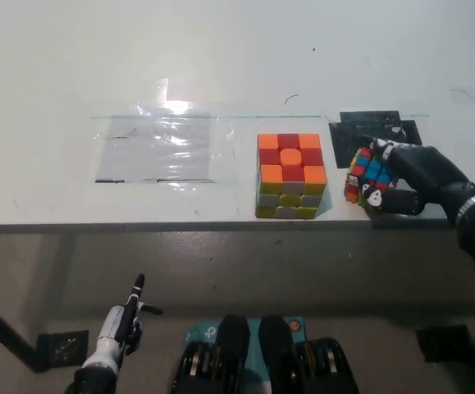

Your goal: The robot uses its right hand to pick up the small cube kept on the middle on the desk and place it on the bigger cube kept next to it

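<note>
Right hand: black right hand (401,176) at the right of the frame, fingers wrapped around the small cube (367,175), gripping it.
Small cube: multicoloured, tilted in the grasp, over the lower edge of the black patch (367,131) near the tabletop's front edge; whether it touches the surface cannot be told.
Bigger cube: bigger cube (290,175) at frame centre, just left of the small cube but apart from it, resting on the tabletop (221,57) (orange and red top, yellow and white front).
Left hand: white left hand (121,324) at the lower left, below the tabletop edge, holding nothing, fingers extended.
Plastic sheet: clear plastic sheet (167,148) lying flat, left of the bigger cube.
</note>
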